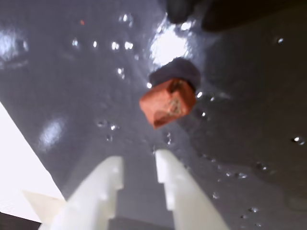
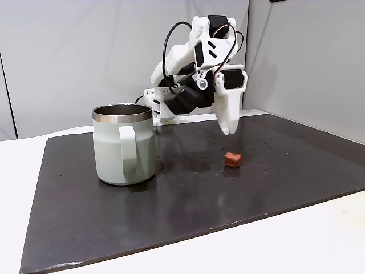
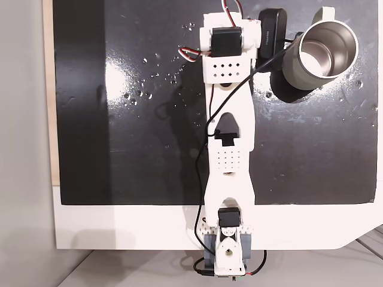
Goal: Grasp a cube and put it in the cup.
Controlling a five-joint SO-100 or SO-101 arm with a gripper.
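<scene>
My gripper [image 1: 139, 165] hangs above the dark mat [image 2: 188, 194], fingers a narrow gap apart, holding nothing. The cube [image 1: 168, 102] lies on the mat ahead of my fingertips and slightly right in the wrist view, well apart from the cup [image 2: 123, 144]. I should widen my jaws, centre them over the cube, then descend.

Apart from small print on the black casing by my gripper in the overhead view, no lettering, brand, number or sign can be read anywhere around me. Otherwise my white arm [image 3: 227, 155] carries only plain rows of small holes, the cup [image 2: 124, 145] has a bare mint-green wall, and the dark mat [image 2: 188, 194] has only shiny specks. A pale mark shows on one face of the cube [image 1: 168, 102] in the wrist view, too blurred to read as anything.
</scene>
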